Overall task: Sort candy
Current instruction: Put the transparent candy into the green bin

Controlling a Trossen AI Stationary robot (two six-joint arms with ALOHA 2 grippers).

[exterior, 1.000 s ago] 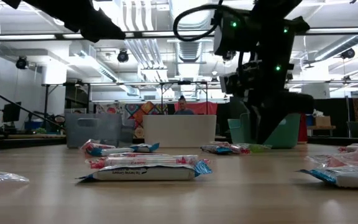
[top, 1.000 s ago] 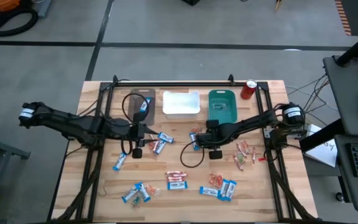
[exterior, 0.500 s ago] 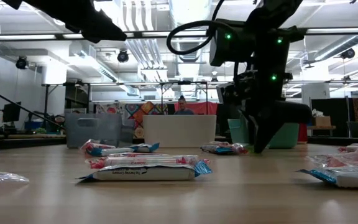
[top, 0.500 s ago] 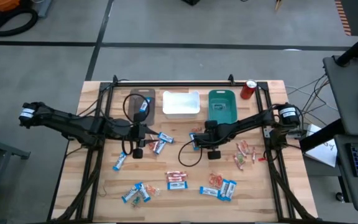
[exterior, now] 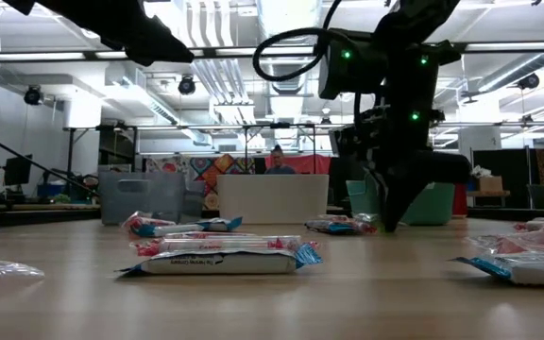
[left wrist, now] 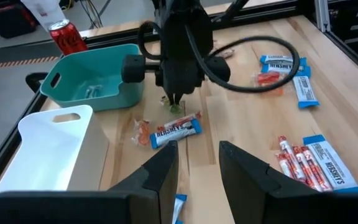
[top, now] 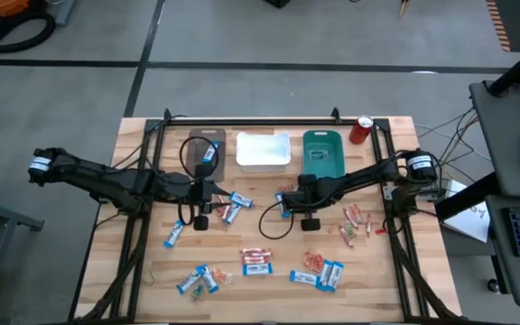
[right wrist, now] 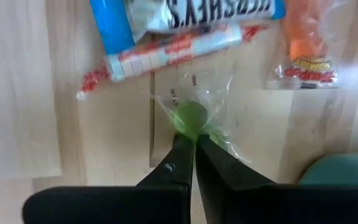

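green candy (right wrist: 191, 118) in clear wrap sits pinched in the right gripper's (right wrist: 194, 144) jaws; left gripper (left wrist: 197, 158) jaws part-open, empty.

We see a wooden table (top: 152, 271) carrying a grey bin (top: 203, 150), white bin (top: 262, 152), teal bin (top: 322, 153) and red can (top: 361, 130) along its far edge. Candy (top: 256, 263) lies scattered over the near half, maybe two dozen pieces.

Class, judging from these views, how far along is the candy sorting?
Barely started. Done: a bar lies in the grey bin, a small piece in the teal bin. In hand: the right gripper is shut on a green candy on the table. Left: most bars lie scattered; the white bin looks empty.
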